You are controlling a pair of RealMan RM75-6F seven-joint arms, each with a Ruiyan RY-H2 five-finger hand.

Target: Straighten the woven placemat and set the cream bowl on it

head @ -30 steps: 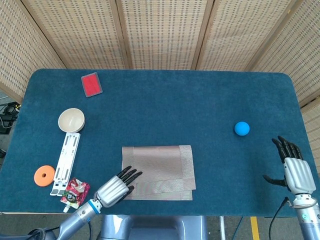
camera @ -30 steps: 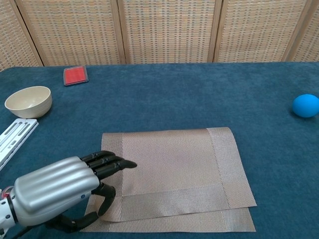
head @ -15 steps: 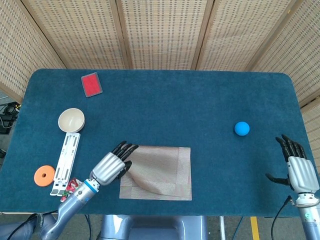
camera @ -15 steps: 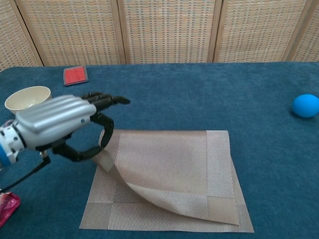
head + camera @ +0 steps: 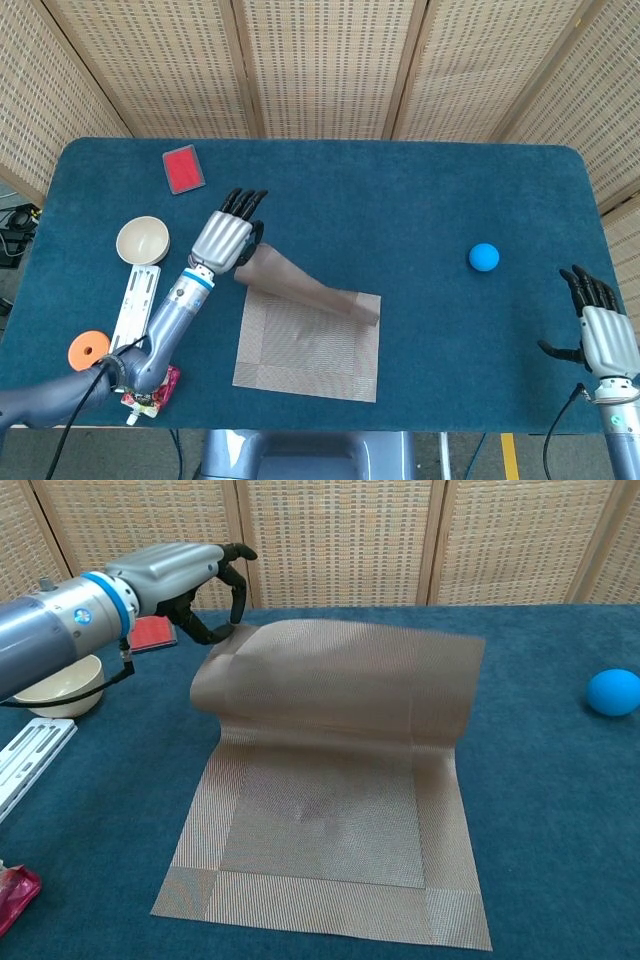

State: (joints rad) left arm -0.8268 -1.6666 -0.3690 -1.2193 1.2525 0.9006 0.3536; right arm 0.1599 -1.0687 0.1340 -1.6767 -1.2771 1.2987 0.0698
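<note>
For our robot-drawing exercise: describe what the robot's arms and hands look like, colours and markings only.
Left hand: silver-grey metallic back with black fingers, a blue band at the wrist, then a smooth grey forearm. Right hand: the same silver back and black fingers, with a thin dark cable trailing beside the wrist.

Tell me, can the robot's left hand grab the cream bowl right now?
Probably not yet. The left hand is holding up a corner of the woven placemat, so it is busy. The cream bowl sits uncovered just beside it.

Left robot hand point(image 5: 195, 585) apparently pinches lifted placemat point(image 5: 330, 780) corner.
</note>
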